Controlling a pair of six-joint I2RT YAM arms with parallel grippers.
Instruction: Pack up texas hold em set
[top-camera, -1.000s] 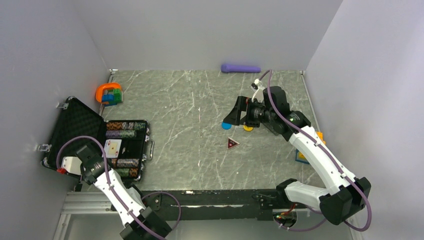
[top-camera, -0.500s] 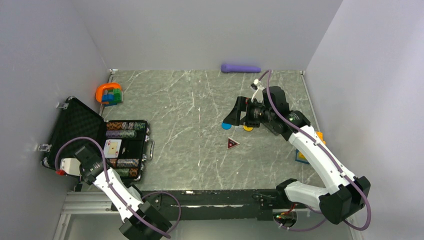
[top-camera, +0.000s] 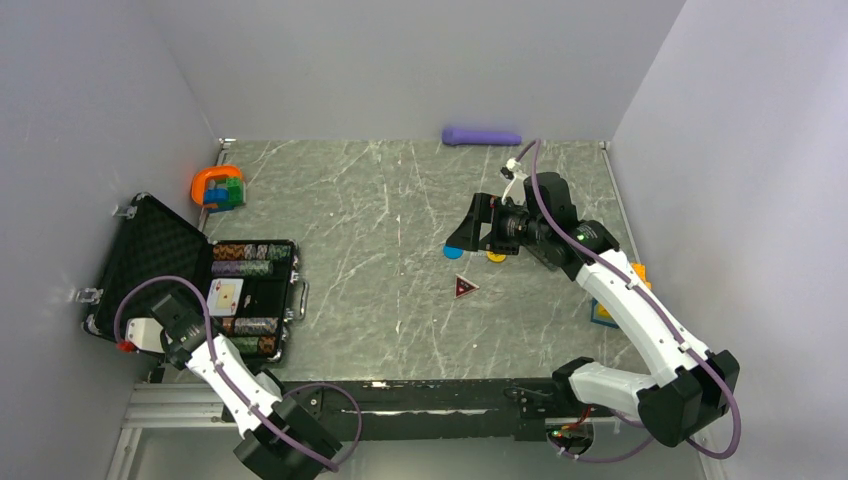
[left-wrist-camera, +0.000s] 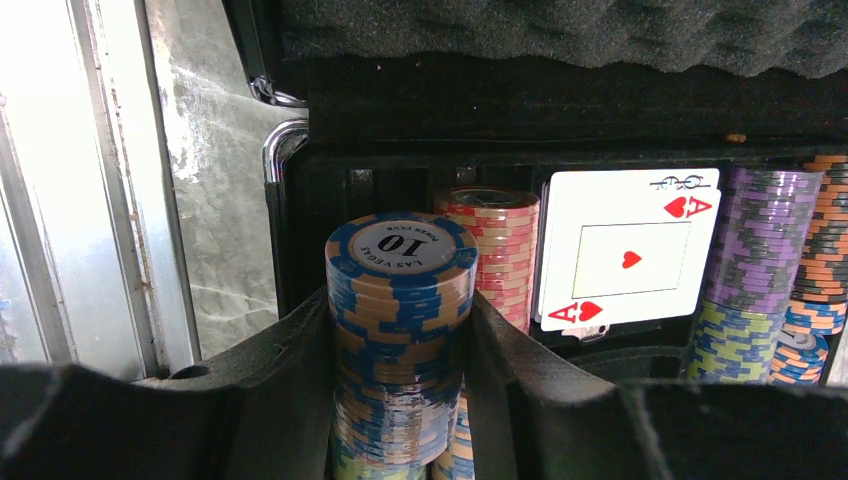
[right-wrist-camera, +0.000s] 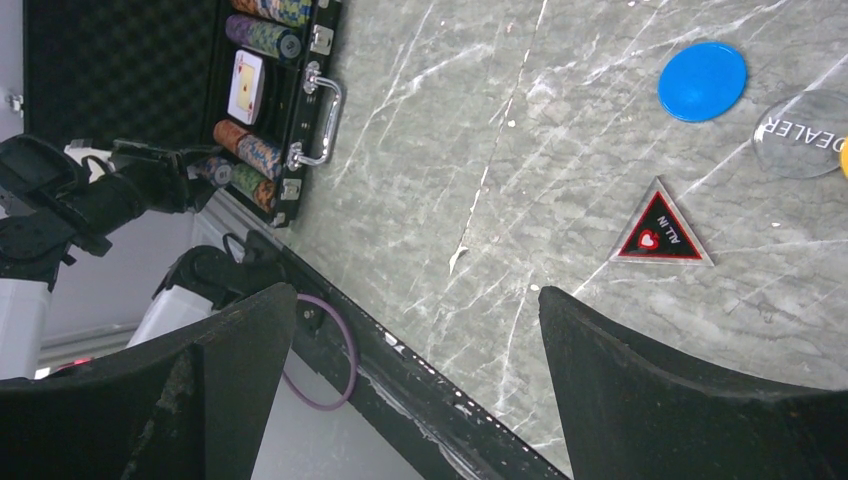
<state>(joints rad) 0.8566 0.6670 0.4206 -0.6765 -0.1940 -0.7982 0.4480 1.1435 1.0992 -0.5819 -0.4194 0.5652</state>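
Note:
The black foam-lined case lies open at the left and holds rows of striped chips and an ace card. My left gripper is at the case's near corner. In the left wrist view the left gripper is shut on a blue-and-tan "10" chip stack, next to a red stack and the card. My right gripper hangs open and empty above the table. In the right wrist view the right gripper is above a blue disc, a clear DEALER disc and a dark red triangle. A yellow disc lies under the right wrist.
An orange ring toy with coloured blocks sits at the far left. A purple cylinder lies by the back wall. A blue-and-orange object is partly hidden under the right arm. A metal rail runs along the near edge.
The left arm has shifted very slightly at the case's near corner. The right arm and the loose pieces have not moved.

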